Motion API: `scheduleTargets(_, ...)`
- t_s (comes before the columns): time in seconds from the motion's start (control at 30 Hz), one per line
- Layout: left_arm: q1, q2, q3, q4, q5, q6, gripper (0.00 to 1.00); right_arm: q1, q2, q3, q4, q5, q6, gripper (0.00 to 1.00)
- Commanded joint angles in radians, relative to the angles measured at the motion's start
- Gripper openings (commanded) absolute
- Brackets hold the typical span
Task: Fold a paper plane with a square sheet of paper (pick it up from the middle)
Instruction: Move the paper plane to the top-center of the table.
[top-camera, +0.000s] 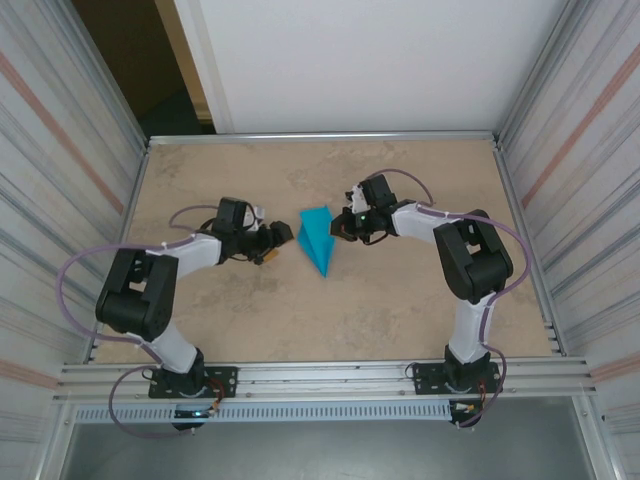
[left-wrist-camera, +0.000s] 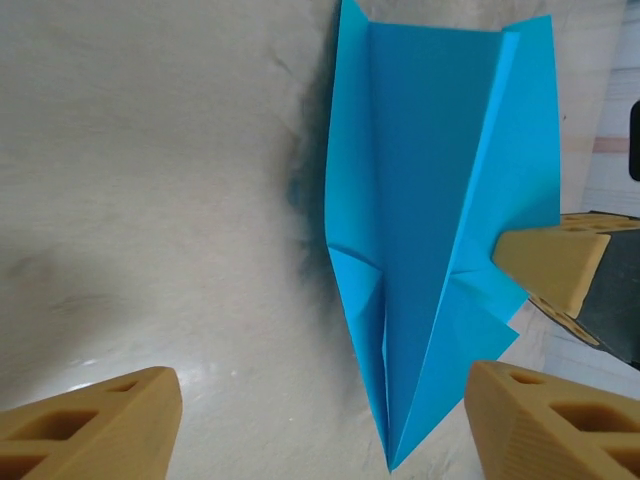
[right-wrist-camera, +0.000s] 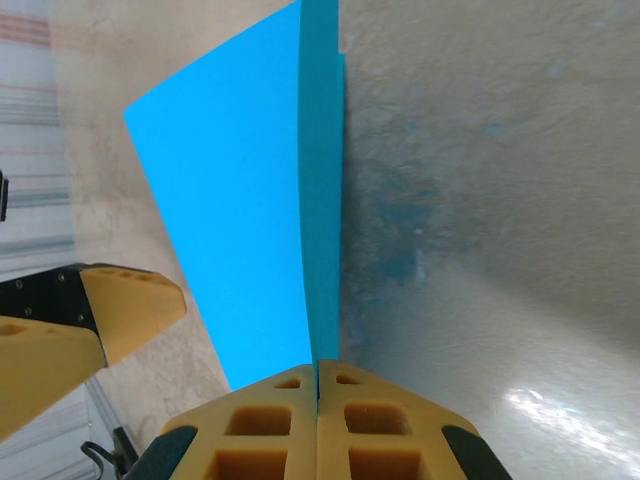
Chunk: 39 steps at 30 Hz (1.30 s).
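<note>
Two claws: the right claw (right-wrist-camera: 318, 372) pinches the light, flimsy plane (top-camera: 318, 240) by a fold, probably its stiffest hold; left claw (left-wrist-camera: 320, 410) stands spread.

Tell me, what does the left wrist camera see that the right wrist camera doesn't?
Left wrist view: the paper plane with its creased folds and sharp point, and the left gripper open and empty. Right wrist view: one smooth flat wing, and the right gripper shut on the plane's folded edge. Both: the blue plane, the tan table, and a finger of the other arm beside the paper.
</note>
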Motion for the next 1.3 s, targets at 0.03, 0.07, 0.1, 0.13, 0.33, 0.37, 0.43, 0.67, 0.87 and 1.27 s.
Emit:
scheduleTargets(0.03,-0.053,0.059,0.083,0.001,-0.018,-0.011,0.69,-0.023,0.005,-0.034,0.05,-0.037,-0.027,0.03)
scheduleTargets(0.07,-0.063,0.074,0.096,-0.005,-0.02,-0.013,0.67,-0.026,0.006,-0.042,0.05,-0.032,-0.029,0.04)
scheduleTargets(0.1,-0.07,0.087,0.107,-0.014,-0.026,-0.013,0.65,-0.03,0.007,-0.047,0.05,-0.029,-0.03,0.05)
scheduleTargets(0.13,-0.077,0.098,0.116,-0.024,-0.036,-0.016,0.62,-0.034,0.009,-0.052,0.048,-0.027,-0.032,0.06)
scheduleTargets(0.33,-0.094,0.158,0.16,-0.01,-0.025,-0.036,0.49,-0.047,0.019,-0.071,0.053,-0.024,-0.034,0.09)
scheduleTargets(0.37,-0.097,0.166,0.171,-0.016,-0.025,-0.036,0.48,-0.049,0.022,-0.076,0.055,-0.025,-0.034,0.09)
scheduleTargets(0.43,-0.104,0.182,0.19,-0.02,-0.026,-0.036,0.46,-0.054,0.024,-0.078,0.06,-0.025,-0.034,0.09)
scheduleTargets(0.67,-0.116,0.232,0.236,-0.041,-0.03,-0.036,0.44,-0.07,0.024,-0.097,0.071,-0.025,-0.03,0.14)
scheduleTargets(0.87,-0.126,0.278,0.284,-0.047,0.015,-0.029,0.44,-0.074,0.03,-0.1,0.072,-0.032,-0.03,0.14)
scheduleTargets(1.27,-0.136,0.347,0.381,-0.118,0.042,-0.013,0.23,-0.077,0.027,-0.096,0.07,-0.031,-0.028,0.08)
